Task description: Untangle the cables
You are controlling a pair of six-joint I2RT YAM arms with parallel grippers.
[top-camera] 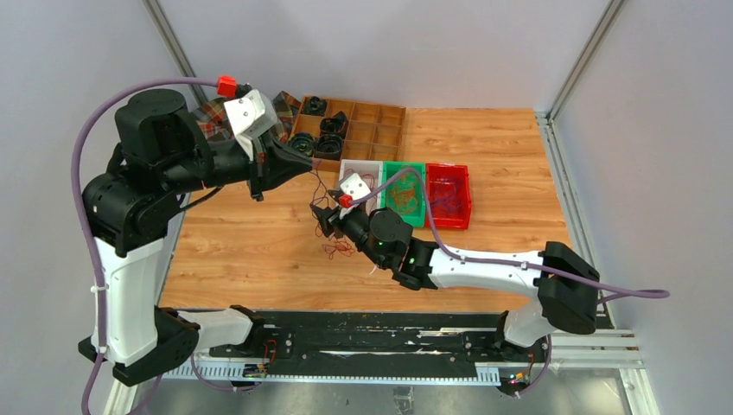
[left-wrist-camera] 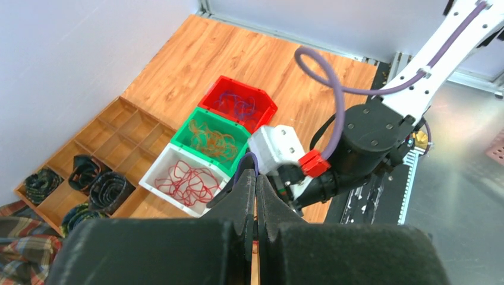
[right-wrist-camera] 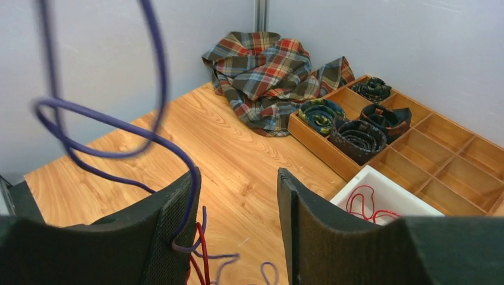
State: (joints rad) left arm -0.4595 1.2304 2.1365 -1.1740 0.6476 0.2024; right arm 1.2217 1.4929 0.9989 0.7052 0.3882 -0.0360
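Note:
A loose tangle of red and purple cables (top-camera: 337, 246) lies on the wooden table (top-camera: 259, 233) and partly hangs in the air. My left gripper (top-camera: 304, 166) is raised above it, its jaws pressed shut (left-wrist-camera: 256, 178) on a purple cable (left-wrist-camera: 246, 159) that loops out at the tips. Thin strands run down from it to my right gripper (top-camera: 325, 220). My right gripper (right-wrist-camera: 238, 175) is open. A purple cable (right-wrist-camera: 119, 127) drapes over its left finger (right-wrist-camera: 172, 208), with a red cable (right-wrist-camera: 201, 249) beside it. Strands of both lie between its jaws.
Three bins stand in a row: white (top-camera: 359, 166) with red cables, green (top-camera: 404, 194) with orange-tan cables, red (top-camera: 449, 197) with purple-blue cables. A wooden compartment tray (top-camera: 372, 125) with black coiled rings lies behind them. A plaid cloth (right-wrist-camera: 267, 71) lies at the back left.

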